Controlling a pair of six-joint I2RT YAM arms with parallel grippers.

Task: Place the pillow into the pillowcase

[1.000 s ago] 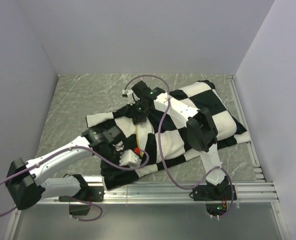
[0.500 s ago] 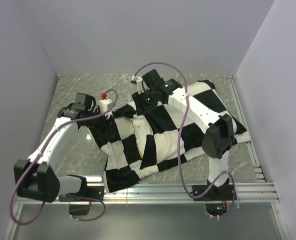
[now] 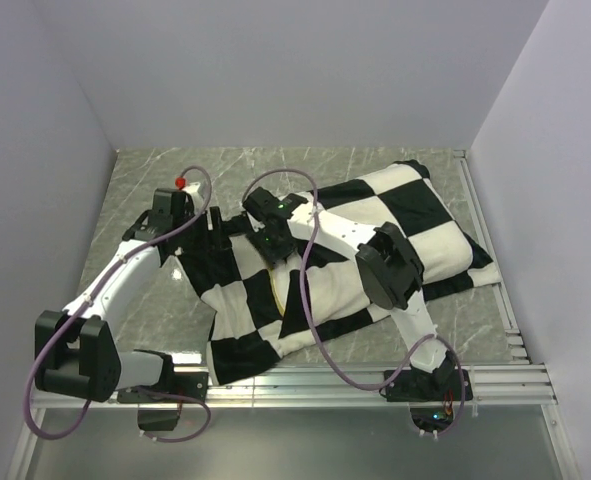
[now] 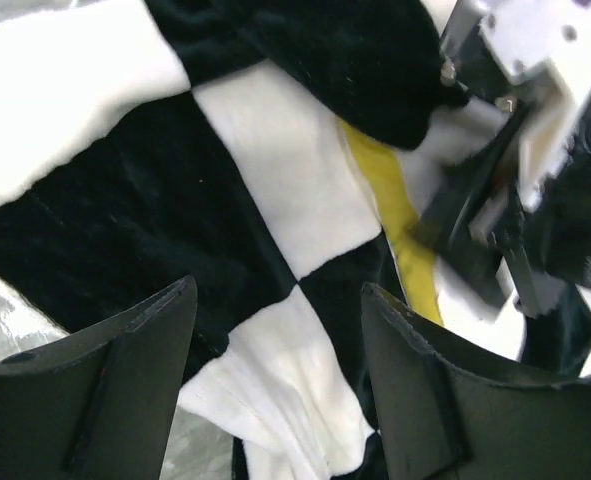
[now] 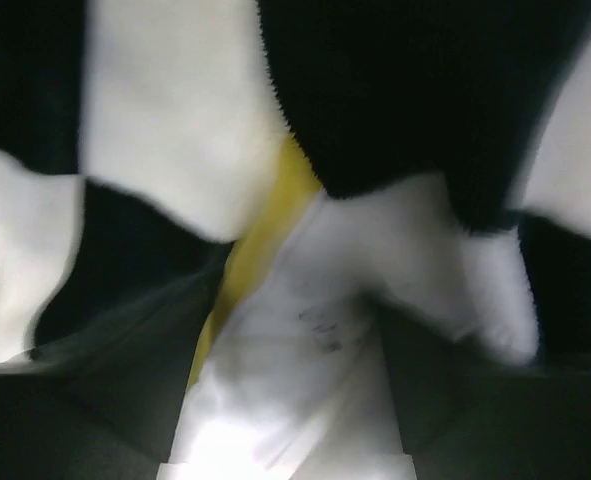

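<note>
Presently listed, with places given from the pillowcase:

Item 1. Large soft pillowcase of black-and-white checkerboard fabric point(image 3: 405, 215), spread on the grey marbled table point(image 3: 355, 162). It is filled out at its far right end and rumpled and loose at its near left end.

Item 2. Plump cream-white rectangular pillow with a yellow band along one edge point(image 3: 278, 285). It is judged to be largely inside the pillowcase, its long axis running from the loose left end toward the far right end. Only the banded edge is exposed, at a gap in the checks left of the pillowcase's middle.

Item 3. Left tool point(image 4: 275, 390). Its jaws are seen parted with nothing between them, held over the pillowcase's far left corner. The exposed pillow edge lies ahead of it and to its right.

Item 4. Right tool point(image 3: 268, 238). It is placed directly over the exposed edge and is the nearer of the two. Its wrist view is blurred, so whether anything is gripped cannot be told.

Changes noted: a second ago the left tool was low at the pillowcase's near left edge. It has since been carried to the far left corner, and the right tool has been brought back down onto the gap.
</note>
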